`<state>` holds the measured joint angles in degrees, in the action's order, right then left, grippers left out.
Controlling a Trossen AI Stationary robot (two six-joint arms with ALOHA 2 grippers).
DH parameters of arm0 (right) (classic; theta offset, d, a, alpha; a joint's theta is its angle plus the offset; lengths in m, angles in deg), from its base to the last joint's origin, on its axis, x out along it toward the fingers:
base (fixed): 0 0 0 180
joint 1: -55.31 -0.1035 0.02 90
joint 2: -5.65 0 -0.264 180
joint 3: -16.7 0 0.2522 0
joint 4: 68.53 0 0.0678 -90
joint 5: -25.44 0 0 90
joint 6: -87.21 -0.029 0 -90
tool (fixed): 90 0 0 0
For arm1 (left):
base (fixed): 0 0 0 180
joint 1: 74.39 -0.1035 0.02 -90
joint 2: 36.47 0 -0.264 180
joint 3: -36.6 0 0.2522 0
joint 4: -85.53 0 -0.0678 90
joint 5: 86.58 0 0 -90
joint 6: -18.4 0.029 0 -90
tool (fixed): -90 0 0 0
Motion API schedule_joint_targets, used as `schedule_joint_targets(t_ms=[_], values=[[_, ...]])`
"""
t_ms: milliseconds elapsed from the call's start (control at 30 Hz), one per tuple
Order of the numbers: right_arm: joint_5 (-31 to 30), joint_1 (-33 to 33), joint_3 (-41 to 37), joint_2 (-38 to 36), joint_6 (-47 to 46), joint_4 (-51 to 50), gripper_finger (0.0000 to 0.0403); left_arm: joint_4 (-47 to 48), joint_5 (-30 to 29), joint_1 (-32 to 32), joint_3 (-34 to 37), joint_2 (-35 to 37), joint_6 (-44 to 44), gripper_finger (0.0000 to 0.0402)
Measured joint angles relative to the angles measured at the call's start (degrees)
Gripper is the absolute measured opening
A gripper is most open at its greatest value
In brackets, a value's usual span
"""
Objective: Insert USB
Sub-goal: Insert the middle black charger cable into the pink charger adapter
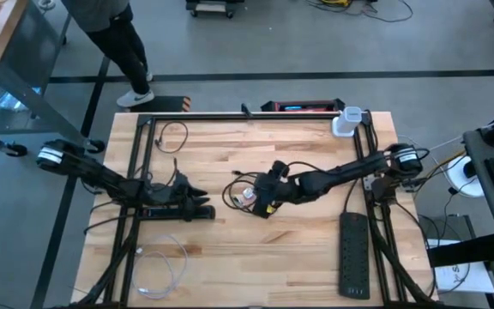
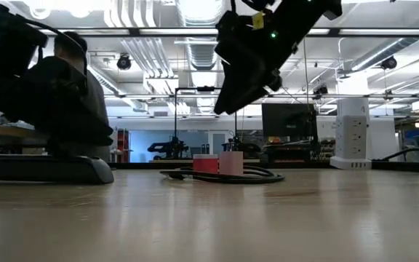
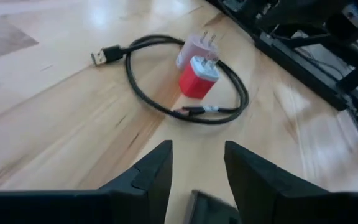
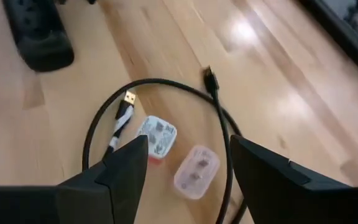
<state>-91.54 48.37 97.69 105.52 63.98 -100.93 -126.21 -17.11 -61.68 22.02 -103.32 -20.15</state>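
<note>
A red charger (image 3: pixel 197 78) and a pale pink charger (image 3: pixel 194 48) lie side by side on the wooden table, inside a loop of black USB cable (image 3: pixel 229 81). The cable's USB-A plug (image 4: pixel 128 98) lies free on the wood beside them, and its small plug (image 4: pixel 210 78) lies at the loop's other side. My right gripper (image 1: pixel 260 199) hovers open above the chargers, clear of them in the low view (image 2: pixel 246 80). My left gripper (image 1: pixel 202 208) is open, low over the table to the left of the loop, and touches nothing.
A black power strip (image 1: pixel 354 253) lies at the table's right near side. A white power tower (image 1: pixel 347 120) stands at the far right corner. A loose white cable (image 1: pixel 157 266) lies near left, a thin black cable (image 1: pixel 171 133) far left. A person (image 1: pixel 118 43) stands beyond the table's far left corner.
</note>
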Motion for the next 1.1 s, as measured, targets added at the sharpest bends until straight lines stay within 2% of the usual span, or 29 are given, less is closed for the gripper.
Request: schedule_joint_targets(t_ms=[100, 233, 467, 800, 1100], values=[[-0.18, 0.87, -0.19, 1.02, -6.78, -1.16, 0.0217, -2.89, -0.14, 0.00, 0.00, -2.45, 0.65, 0.0129], [0.32, 1.25, -0.24, 4.31, -10.53, -1.72, 0.0211, -5.70, -1.48, 0.00, 0.00, -5.30, 1.14, 0.0126], [0.36, 2.05, 0.64, 8.38, -13.12, -2.58, 0.0219, -6.46, -3.02, -0.02, -1.16, -9.25, 2.09, 0.0130], [0.36, 3.38, 0.72, 11.13, -13.22, -2.76, 0.0210, -6.31, -3.00, -0.02, -5.39, -15.33, 4.71, 0.0131], [-0.29, 3.86, 0.98, 12.76, -6.60, -0.86, 0.0200, -6.20, -2.94, -0.02, -9.05, -21.34, 5.09, 0.0116]])
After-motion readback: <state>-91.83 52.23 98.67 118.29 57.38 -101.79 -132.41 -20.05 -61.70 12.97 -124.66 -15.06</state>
